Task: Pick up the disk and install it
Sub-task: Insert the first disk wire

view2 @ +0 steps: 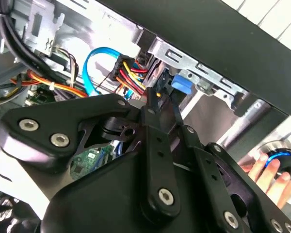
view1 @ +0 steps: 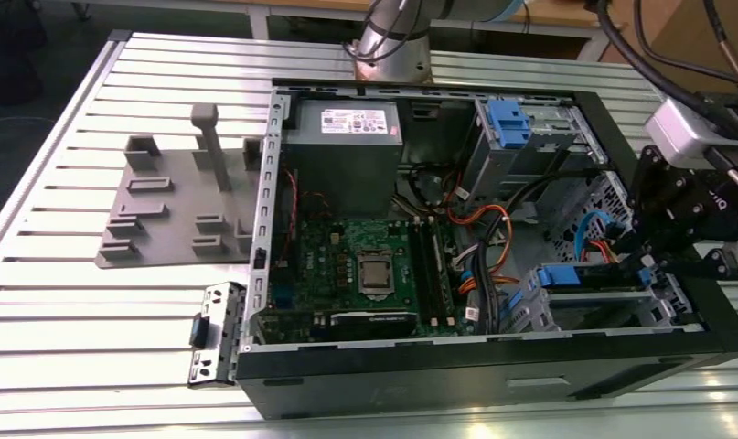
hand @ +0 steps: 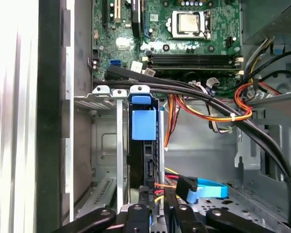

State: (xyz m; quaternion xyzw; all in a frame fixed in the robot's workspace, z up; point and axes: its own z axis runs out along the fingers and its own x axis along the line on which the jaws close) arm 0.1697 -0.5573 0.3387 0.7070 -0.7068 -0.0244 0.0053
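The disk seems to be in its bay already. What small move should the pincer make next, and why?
Probably a short, slow push along the slot. In the first wrist view the disk stands between the rails of the metal bay, and the pincer is at its near end. Whether it is fully seated cannot be seen, so go gently.

A pale slatted counter (view1: 76,302) carries an open black computer case (view1: 491,375) at centre, a grey plastic fixture (view1: 179,206) at nine o'clock, and a small metal bracket (view1: 216,334) at seven o'clock.
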